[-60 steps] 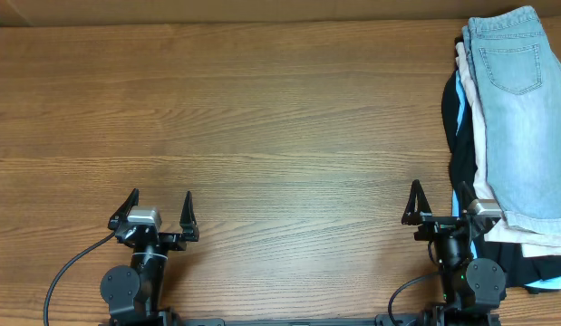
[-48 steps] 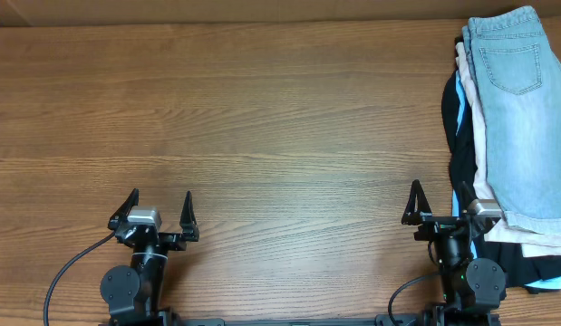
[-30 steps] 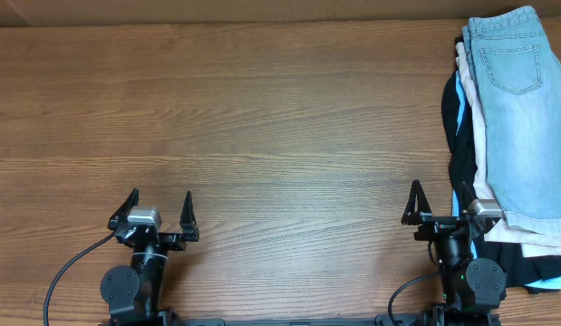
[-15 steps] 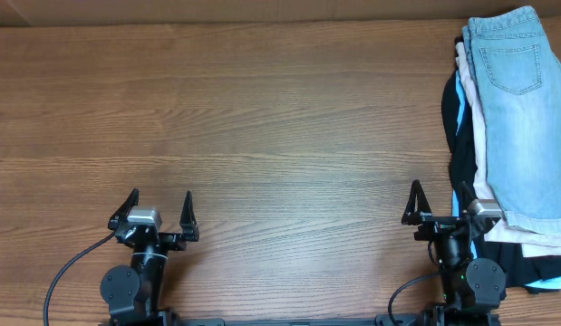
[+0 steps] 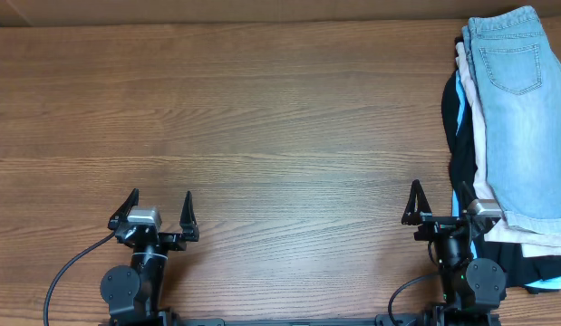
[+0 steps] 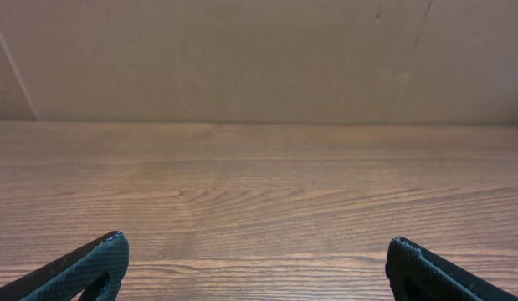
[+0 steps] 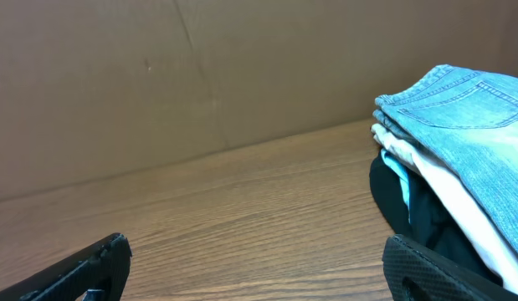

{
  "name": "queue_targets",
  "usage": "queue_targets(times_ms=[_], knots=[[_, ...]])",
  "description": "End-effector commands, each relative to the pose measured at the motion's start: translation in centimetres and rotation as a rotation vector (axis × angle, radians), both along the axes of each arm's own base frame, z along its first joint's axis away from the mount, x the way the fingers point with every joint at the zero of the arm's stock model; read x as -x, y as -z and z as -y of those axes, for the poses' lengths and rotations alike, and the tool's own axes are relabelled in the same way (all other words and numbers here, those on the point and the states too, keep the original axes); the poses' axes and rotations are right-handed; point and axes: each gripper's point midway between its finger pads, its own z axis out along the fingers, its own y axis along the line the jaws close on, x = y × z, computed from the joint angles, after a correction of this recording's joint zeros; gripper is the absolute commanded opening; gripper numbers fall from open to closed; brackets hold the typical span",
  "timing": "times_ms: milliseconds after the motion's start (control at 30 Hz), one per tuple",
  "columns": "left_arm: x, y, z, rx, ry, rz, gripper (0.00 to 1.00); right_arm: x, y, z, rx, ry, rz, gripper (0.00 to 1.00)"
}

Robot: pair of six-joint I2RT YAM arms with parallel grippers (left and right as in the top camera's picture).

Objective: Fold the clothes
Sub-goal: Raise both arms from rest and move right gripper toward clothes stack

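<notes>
A pile of clothes lies at the table's right edge. Faded light-blue denim shorts (image 5: pixel 520 109) with a back patch pocket lie on top; they also show in the right wrist view (image 7: pixel 468 117). Under them are beige shorts (image 5: pixel 479 136), a sky-blue garment (image 5: pixel 459 95) and a black garment (image 5: pixel 459 172). My left gripper (image 5: pixel 159 210) is open and empty at the front left, far from the pile. My right gripper (image 5: pixel 440 204) is open and empty at the front right, its right finger beside the pile's front left edge.
The wooden table (image 5: pixel 262 136) stretches between the arms and the pile. A brown cardboard wall (image 6: pixel 259 58) stands along the table's far edge. A black cable (image 5: pixel 67 267) runs from the left gripper's camera.
</notes>
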Motion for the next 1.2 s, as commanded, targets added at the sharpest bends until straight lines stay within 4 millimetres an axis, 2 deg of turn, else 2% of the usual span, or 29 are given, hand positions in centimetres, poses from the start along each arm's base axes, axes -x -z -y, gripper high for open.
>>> queue_targets(times_ms=[0, 900, 1167], knots=[[0.01, -0.07, 0.04, -0.025, -0.001, 0.009, 1.0, 0.01, 0.1, -0.17, -0.004, -0.008, 0.007, 1.0], [0.01, -0.07, 0.05, -0.024, 0.0, 0.009, 1.0, 0.01, 0.08, -0.18, -0.004, -0.008, 0.008, 1.0], [0.01, -0.11, 0.06, -0.025, 0.0, 0.011, 1.0, 0.01, -0.7, -0.15, -0.001, -0.006, 0.039, 1.0]])
